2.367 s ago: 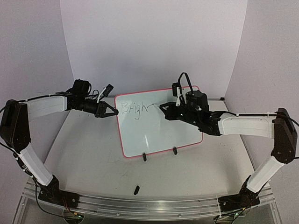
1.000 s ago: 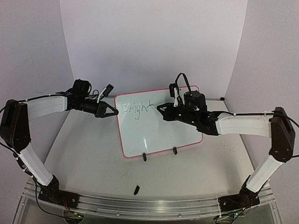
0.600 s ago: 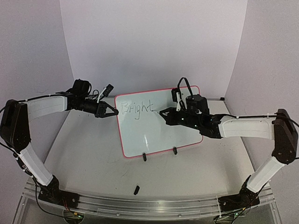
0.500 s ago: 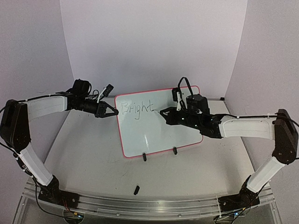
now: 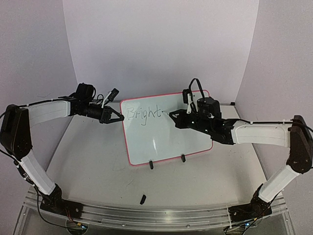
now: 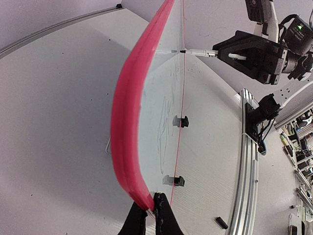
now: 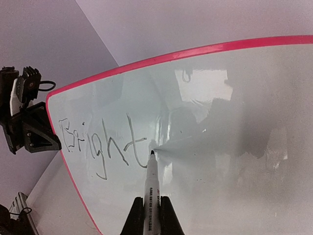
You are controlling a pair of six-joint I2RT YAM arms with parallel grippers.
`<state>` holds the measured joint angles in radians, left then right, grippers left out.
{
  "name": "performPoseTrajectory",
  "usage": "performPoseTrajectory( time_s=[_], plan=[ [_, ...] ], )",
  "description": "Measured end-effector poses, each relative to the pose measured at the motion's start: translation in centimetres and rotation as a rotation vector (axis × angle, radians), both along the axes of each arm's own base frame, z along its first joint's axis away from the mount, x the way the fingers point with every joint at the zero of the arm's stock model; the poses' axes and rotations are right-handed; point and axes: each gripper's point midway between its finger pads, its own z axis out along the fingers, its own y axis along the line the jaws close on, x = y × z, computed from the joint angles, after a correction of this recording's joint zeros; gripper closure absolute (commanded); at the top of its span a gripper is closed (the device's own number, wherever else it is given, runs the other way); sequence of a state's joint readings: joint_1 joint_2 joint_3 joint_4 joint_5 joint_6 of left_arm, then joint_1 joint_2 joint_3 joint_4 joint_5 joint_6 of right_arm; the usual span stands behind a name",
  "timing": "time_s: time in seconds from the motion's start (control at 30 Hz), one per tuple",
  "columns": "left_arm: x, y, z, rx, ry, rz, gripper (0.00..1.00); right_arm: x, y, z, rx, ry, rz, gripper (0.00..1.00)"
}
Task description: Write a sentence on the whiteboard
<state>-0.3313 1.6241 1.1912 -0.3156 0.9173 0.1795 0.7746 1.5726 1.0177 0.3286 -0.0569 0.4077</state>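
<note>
**Whiteboard** (image 5: 166, 142): red-framed and propped on two black clip feet (image 5: 151, 164) on the tabletop (image 5: 93, 166).
- Its left edge, a little below the upper corner, lies between the left fingers (image 6: 149, 218), which are pressed together on the red frame edge.
- Likely purpose: bracing the board so that pen pressure neither tips nor slides it.

**Marker** (image 7: 151, 178): slim, with a dark nib.
- The barrel is pinched between the right fingers (image 7: 150, 203) and projects straight ahead of them.
- The nib is at the white surface, but actual contact is too fine to confirm.
- Held end-on, probably so the nib meets the board squarely.

**Sentence** (image 7: 100, 142): only partly written.
- It reads "Bright" and nothing more, along the board's top.
- The word lies ahead and left of the right fingers, between them and the left fingers.
- The nib sits just past the crossbar of the "t".
- Judgement: the task is at an early stage, and the next letters belong on the bare white to the right of the nib.

**Small black piece** (image 5: 143, 199): perhaps the marker's cap. It lies on the tabletop, well apart from both sets of fingers.
</note>
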Motion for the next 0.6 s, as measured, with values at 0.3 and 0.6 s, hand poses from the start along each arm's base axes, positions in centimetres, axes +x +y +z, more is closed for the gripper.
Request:
performPoseTrajectory(
  time_s=[0.3, 0.6],
  plan=[
    [0.00, 0.00, 0.01, 0.000, 0.000, 0.000, 1.00, 0.58, -0.20, 0.58, -0.009, -0.025, -0.026, 1.00],
    [-0.02, -0.03, 0.00, 0.000, 0.000, -0.001, 1.00, 0.79, -0.29, 0.58, -0.013, -0.029, -0.037, 1.00]
  ],
)
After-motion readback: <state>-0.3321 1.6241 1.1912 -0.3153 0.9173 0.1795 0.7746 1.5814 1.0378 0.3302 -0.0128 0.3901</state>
